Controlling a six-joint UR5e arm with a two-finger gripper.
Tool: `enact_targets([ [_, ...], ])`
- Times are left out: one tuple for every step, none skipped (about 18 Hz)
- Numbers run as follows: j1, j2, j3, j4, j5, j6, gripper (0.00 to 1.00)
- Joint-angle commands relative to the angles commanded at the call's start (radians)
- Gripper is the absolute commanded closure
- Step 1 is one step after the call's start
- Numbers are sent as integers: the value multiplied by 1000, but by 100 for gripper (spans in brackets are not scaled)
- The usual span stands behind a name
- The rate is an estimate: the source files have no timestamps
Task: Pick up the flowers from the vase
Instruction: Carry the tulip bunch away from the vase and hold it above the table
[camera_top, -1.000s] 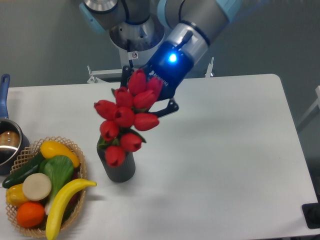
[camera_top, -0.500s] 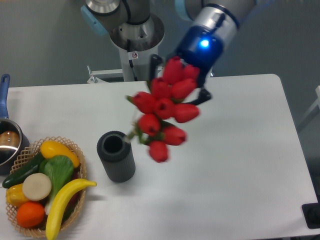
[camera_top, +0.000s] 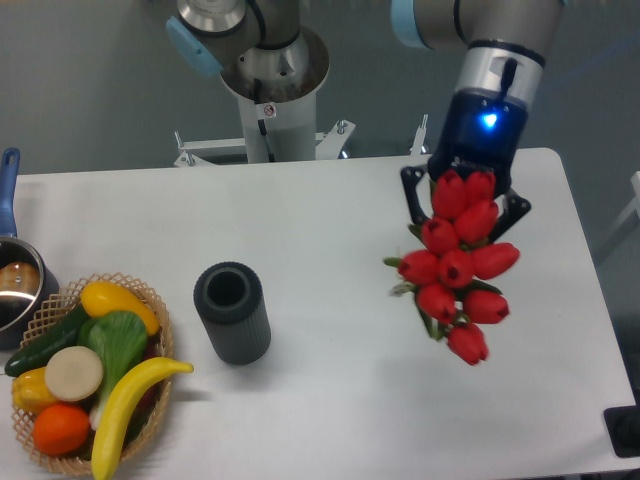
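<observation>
The flowers, a bunch of glossy red tulip buds with green leaves, hang in the air over the right side of the table. My gripper is shut on the top of the bunch; its black fingers show on both sides of the upper buds. The vase, dark grey, ribbed and cylindrical, stands upright and empty on the table at centre left, well to the left of the gripper.
A wicker basket of fake fruit and vegetables sits at the front left. A blue-handled steel pot is at the left edge. The arm's base stands behind the table at centre back.
The flowers came out of the vase and moved right with my gripper, from over the vase to over the table's right side. The vase stayed in place and is now empty.
</observation>
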Motion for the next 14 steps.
enact_targets([
  [0, -9, -15, -2, 34, 18, 100],
  [3, -9, -34, -2, 64, 34, 100],
  [3, -13, -35, -2, 106, 49, 100],
  [2, -17, -29, -6, 155, 51, 100],
  [-2, -20, -26, -11, 205, 49, 100],
  [-2, -22, -26, -11, 245, 52, 100],
  [-3, -25, -22, -11, 275, 57, 100],
  [-3, -25, -9, -20, 310, 66, 100],
  [-6, -28, 4, -35, 351, 84, 100],
  [-8, -34, 14, -66, 382, 109, 100],
  [-9, -46, 34, -96, 396, 141, 100],
  [-8, -58, 52, -127, 402, 167, 100],
  [-8, -71, 63, -155, 433, 190, 100],
  [-11, -77, 64, -170, 475, 215, 100],
])
